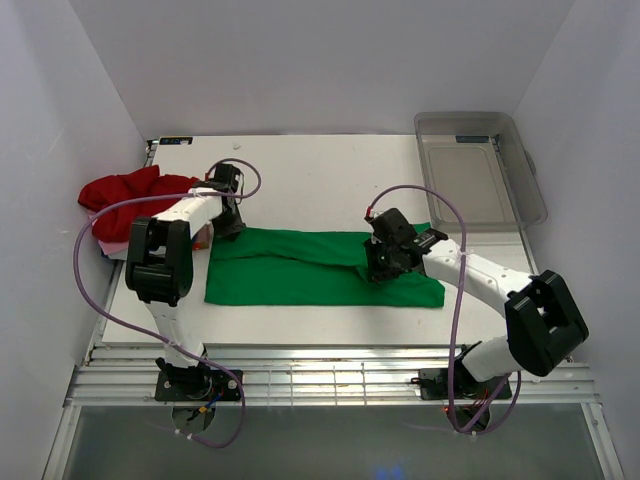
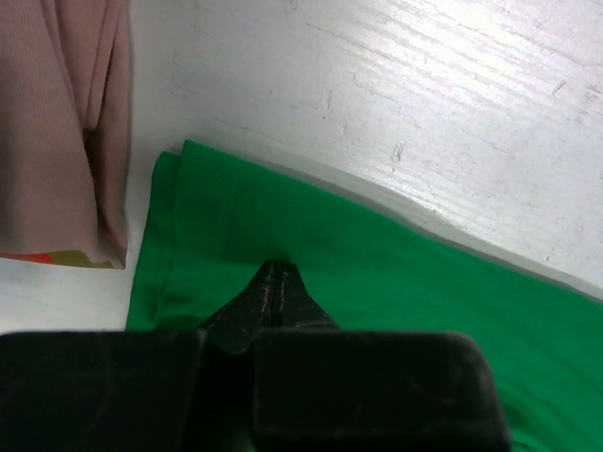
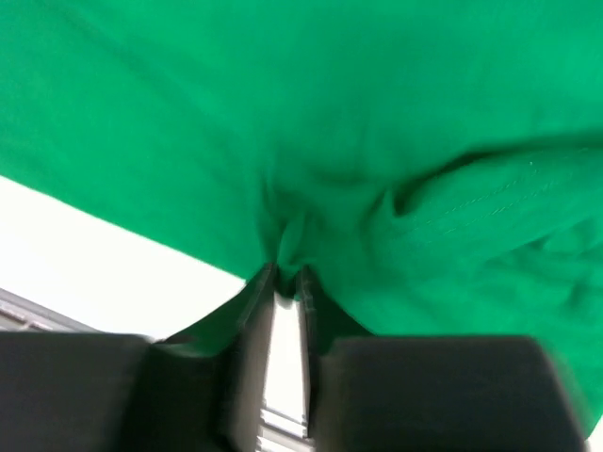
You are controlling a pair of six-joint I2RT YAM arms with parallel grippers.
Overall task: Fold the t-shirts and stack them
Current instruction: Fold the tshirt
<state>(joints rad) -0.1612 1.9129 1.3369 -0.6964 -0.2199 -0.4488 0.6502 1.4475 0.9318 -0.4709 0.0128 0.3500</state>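
the green t-shirt (image 1: 300, 270) is lying mid-desk, nearer the near edge. the right gripper (image 3: 283, 275) is pinching its bunched cloth; the left gripper (image 2: 276, 270) is sitting closed at its far-left corner. both ends want lifting evenly, or the fold is going crooked.

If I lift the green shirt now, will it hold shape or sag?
Probably floppy: the green t-shirt puckers where the right claw pinches it, so it should sag below the grip. Likely light: thin cloth lying flat with soft creases. It may bunch rather than slide if pushed across the table.
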